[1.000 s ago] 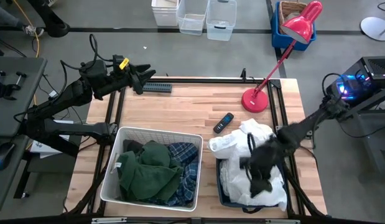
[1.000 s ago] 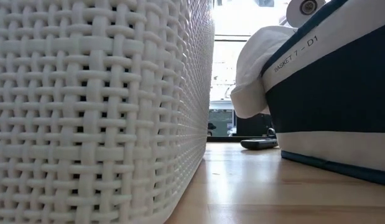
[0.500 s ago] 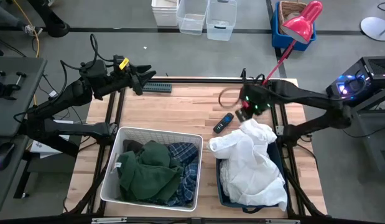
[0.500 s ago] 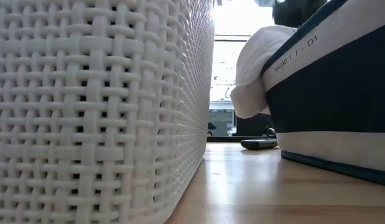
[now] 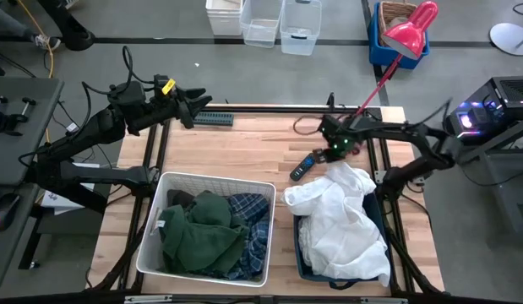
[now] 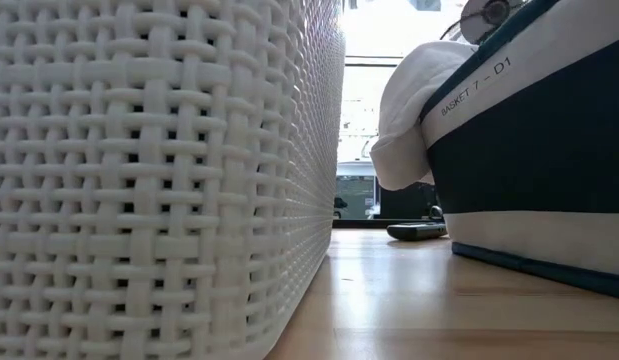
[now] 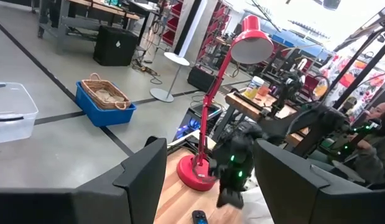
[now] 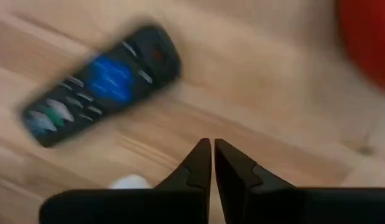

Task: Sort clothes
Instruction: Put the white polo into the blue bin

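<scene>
Right gripper (image 5: 331, 143) hangs over the bare wood beside the remote (image 5: 303, 165), fingers pinched together on nothing — the white pieces (image 5: 341, 215) sit heaped in the navy bin (image 6: 529, 170), just toward the table's front from it. Left gripper (image 5: 193, 105) waits far off, spread apart; the right arm is nearer.

White woven bin (image 5: 178, 184), near left: dark green garment (image 5: 202, 232) beside blue-and-white plaid shirt (image 5: 251, 221). Navy fabric bin (image 6: 534, 150), near right: white pieces (image 5: 341, 218). Black remote (image 5: 304, 166) with blue buttons, red lamp (image 5: 394, 52), pale wooden bench (image 5: 253, 148).
</scene>
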Robot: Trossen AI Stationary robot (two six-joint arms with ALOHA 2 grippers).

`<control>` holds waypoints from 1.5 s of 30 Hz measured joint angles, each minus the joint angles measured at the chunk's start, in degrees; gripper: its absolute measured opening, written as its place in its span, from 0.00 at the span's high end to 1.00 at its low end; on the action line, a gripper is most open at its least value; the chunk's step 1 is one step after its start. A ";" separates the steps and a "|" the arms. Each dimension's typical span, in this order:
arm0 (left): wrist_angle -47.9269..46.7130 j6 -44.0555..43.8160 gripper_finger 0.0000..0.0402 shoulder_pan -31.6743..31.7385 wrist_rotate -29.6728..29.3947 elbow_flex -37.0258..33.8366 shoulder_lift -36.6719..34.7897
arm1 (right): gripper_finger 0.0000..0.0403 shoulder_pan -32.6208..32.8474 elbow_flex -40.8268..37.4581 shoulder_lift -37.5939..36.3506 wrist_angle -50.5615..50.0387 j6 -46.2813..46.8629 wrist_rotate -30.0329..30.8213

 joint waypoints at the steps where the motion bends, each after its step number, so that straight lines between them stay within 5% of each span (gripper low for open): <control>1: 0.00 0.00 0.43 0.01 -0.01 0.00 0.00 | 0.96 0.15 -0.99 0.90 0.10 0.81 -0.18; 4: 0.00 -0.05 0.43 -0.01 0.00 0.00 0.00 | 0.99 0.07 -4.35 2.73 0.23 2.61 2.14; 12: -0.02 0.44 0.43 0.00 0.00 0.00 0.01 | 1.00 2.22 -9.63 3.04 2.65 6.75 -3.82; 16: -0.04 0.64 0.43 0.01 0.00 0.00 0.00 | 1.00 5.23 -8.94 3.32 0.64 6.11 -16.66; 25: -0.07 2.91 0.43 -0.01 1.51 0.00 0.01 | 1.00 13.15 3.09 3.04 -3.22 1.40 -27.02; 37: -0.02 3.49 0.43 -0.01 1.49 0.00 0.00 | 1.00 24.08 28.79 2.98 -24.86 -3.72 -26.06; 45: -0.02 3.12 0.43 0.00 1.46 0.00 0.00 | 1.00 37.49 33.83 2.95 -31.92 2.34 -21.55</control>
